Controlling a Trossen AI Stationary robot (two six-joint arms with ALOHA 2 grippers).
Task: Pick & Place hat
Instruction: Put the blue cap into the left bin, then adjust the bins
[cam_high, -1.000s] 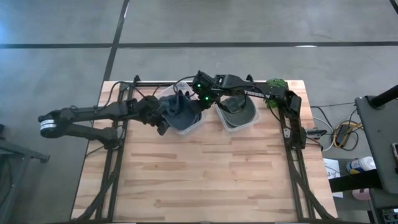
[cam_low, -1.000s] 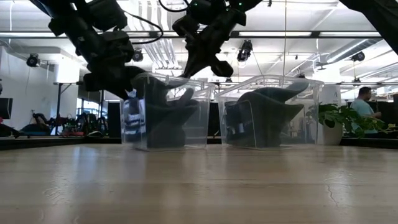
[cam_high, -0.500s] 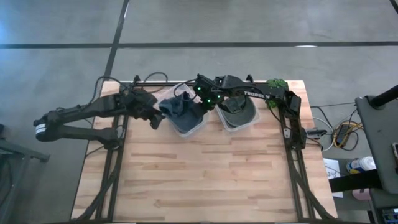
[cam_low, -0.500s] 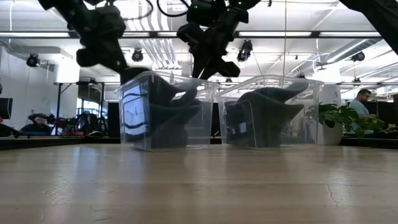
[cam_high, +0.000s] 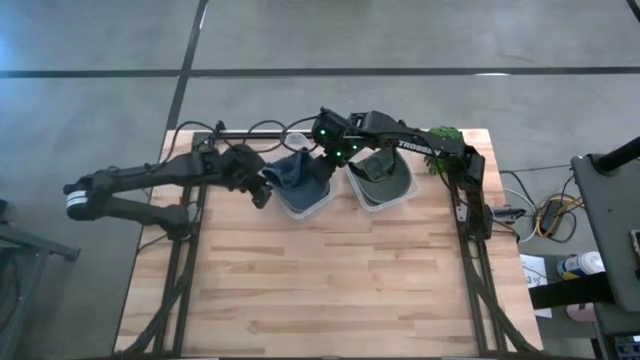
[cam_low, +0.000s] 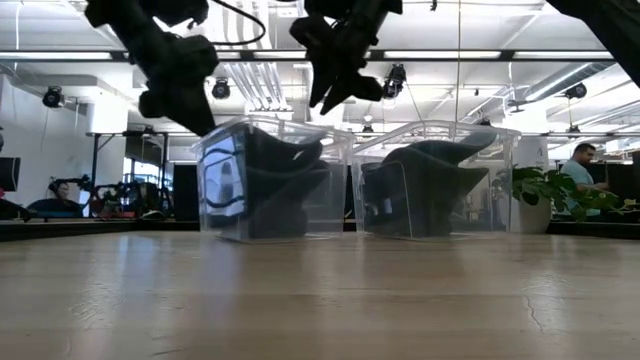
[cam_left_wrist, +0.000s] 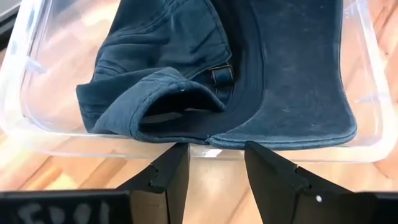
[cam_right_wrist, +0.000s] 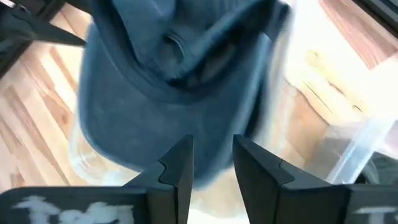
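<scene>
1. The blue hat (cam_high: 293, 172) lies inside the left clear bin (cam_high: 300, 198) at the far side of the wooden table (cam_high: 320, 290). It is crumpled, and its brim rides up against the bin wall.
2. The right gripper (cam_right_wrist: 211, 163) hangs just above the hat, fingers parted with a narrow gap and nothing between them.
3. The left gripper (cam_left_wrist: 214, 167) sits just beside the bin's left wall, jaws apart and empty.
4. Risk: the brim looks to stand proud of the rim, so the hat could spring up or tip over the edge, since soft cloth rebounds.
5. Risk: the light bin could slide or tilt if either gripper clips its rim while pulling away.
6. Materials: the hat is washed cotton, soft and creased, with a stitched stiff brim and a metal strap buckle (cam_left_wrist: 222, 75).
7. The bins are thin, glossy, rounded plastic; the right bin (cam_high: 385, 190) holds a darker hat (cam_high: 378, 170). The table is pale planked wood.
</scene>
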